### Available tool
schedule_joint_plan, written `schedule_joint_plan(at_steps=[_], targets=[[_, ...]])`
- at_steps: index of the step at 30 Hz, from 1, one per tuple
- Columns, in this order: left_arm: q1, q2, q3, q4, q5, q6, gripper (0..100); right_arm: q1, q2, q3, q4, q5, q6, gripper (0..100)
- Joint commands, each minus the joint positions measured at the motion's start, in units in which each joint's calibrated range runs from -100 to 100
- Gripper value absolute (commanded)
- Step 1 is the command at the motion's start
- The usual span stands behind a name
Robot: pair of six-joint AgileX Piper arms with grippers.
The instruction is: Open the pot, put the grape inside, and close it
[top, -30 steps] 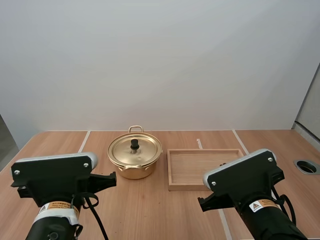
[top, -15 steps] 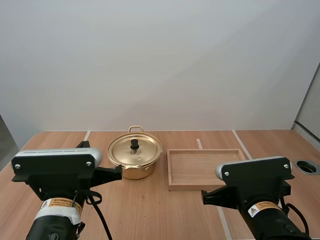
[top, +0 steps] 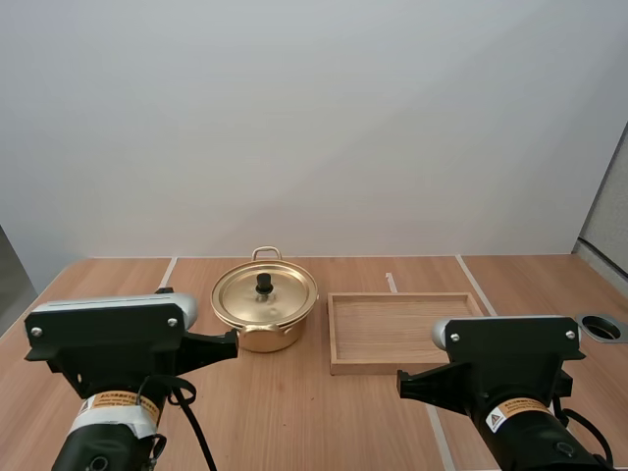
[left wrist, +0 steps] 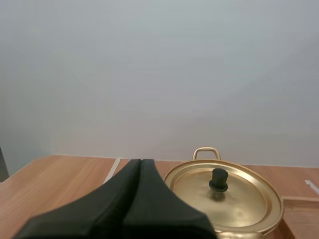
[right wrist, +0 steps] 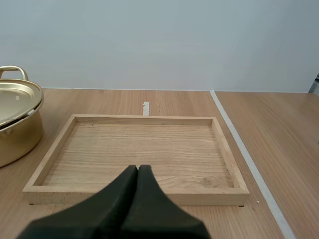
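At 9 o'clock of the tray (top: 392,367), just beside it, the pot (top: 257,339) sits on the table (top: 294,412), lid (top: 285,294) on, black knob (top: 264,283) up. My left gripper (left wrist: 141,163) is closed to one wedge, holding nothing, pot at its 1 o'clock. My right gripper (right wrist: 137,169) is closed too, empty, tray at its 12 o'clock.

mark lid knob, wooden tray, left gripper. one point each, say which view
lid knob (top: 264,283), high view, on the black knob at the lid's centre.
wooden tray (right wrist: 144,144), right wrist view, on its bare floor.
left gripper (left wrist: 141,162), left wrist view, at the shut tip of the dark wedge.
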Motion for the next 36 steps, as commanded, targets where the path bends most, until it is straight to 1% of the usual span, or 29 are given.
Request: schedule_joint_plan(at_steps=[1, 5, 8, 36], targets=[[0.09, -0.4, 0.0, -8.7, 7.2, 8.5, 0, 0.1, -0.4, 0.0, -0.6, 0.1, 0.1, 0], [0.09, -0.4, 0.0, -17.5, 14.2, 19.3, 0, 0.1, -0.4, 0.0, -0.6, 0.1, 0.1, 0], [0.09, -0.4, 0.0, -22.7, 14.7, 23.4, 0, 0.1, -0.4, 0.0, -0.6, 0.1, 0.1, 0], [0.09, -0.4, 0.0, -23.0, 13.1, 23.4, 0, 0.1, -0.4, 0.0, -0.5, 0.1, 0.1, 0]])
